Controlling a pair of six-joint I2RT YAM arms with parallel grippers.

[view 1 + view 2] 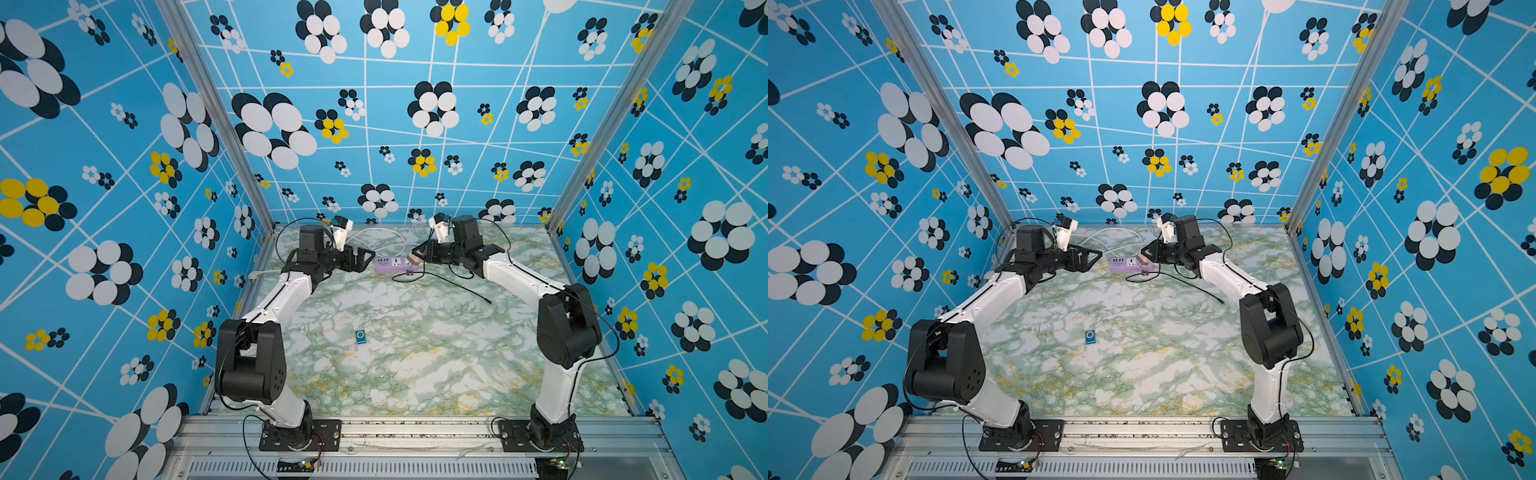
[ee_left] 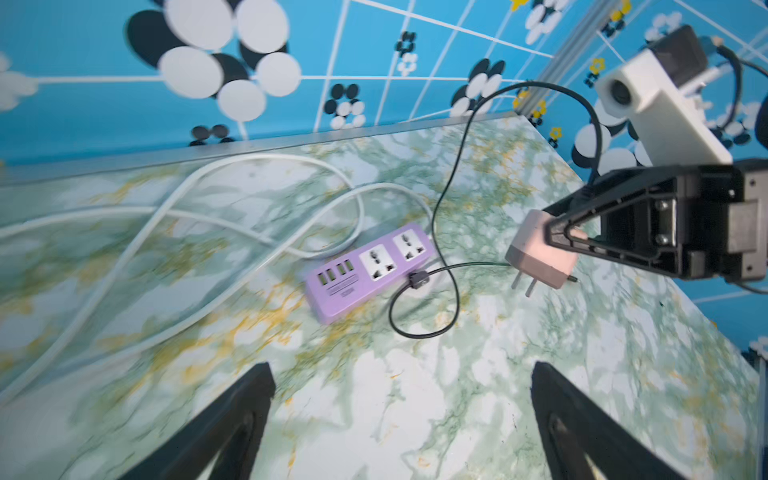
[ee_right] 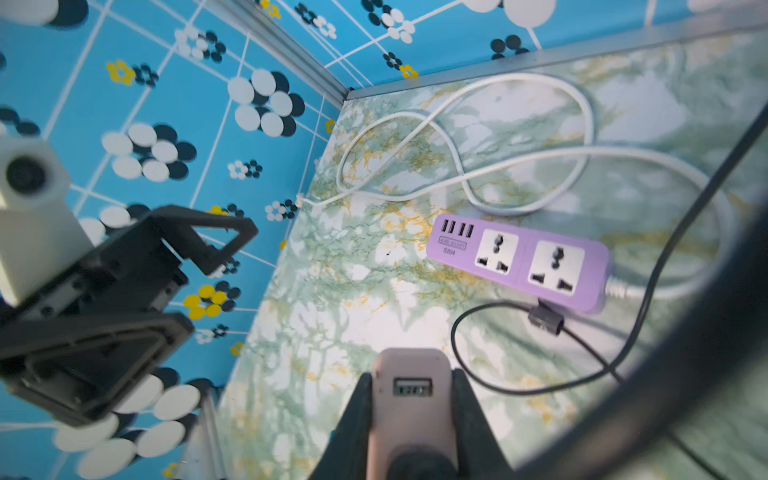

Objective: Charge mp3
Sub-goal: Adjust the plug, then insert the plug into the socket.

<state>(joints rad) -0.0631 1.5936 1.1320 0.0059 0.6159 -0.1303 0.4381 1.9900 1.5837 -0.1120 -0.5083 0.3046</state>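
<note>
- Blue flowered walls box in a marbled table (image 1: 415, 365); a lilac strip (image 1: 392, 264) lies at its far middle, its white cord (image 2: 208, 183) looped toward the far left.
- Right gripper (image 3: 411, 374) pinches the pink charger (image 3: 411, 395) by its two sides, USB port facing the wrist camera. In the left wrist view the charger (image 2: 540, 257) hangs clear of the table just right of the strip (image 2: 365, 270), its two flat prongs pointing down.
- Left gripper (image 2: 401, 370) is spread wide and empty, hovering just left of the strip.
- The mp3 (image 1: 360, 337) lies flat on the near-left part of the table, well apart from both grippers — nothing touches it.
- A black cable (image 2: 444, 232) curls beside the strip's near edge, its free end trailing to the near right.
- Step in hand, as I judge it: seating the charger in a socket.
  - Bring the prongs over the rightmost socket and square them to its slots before lowering.
  - Press straight down; a tilted charger would likely skid the light strip.
  - The free left gripper could pin the strip's left end — useful bracing.
  - Keep the cable loop out from under the charger.
</note>
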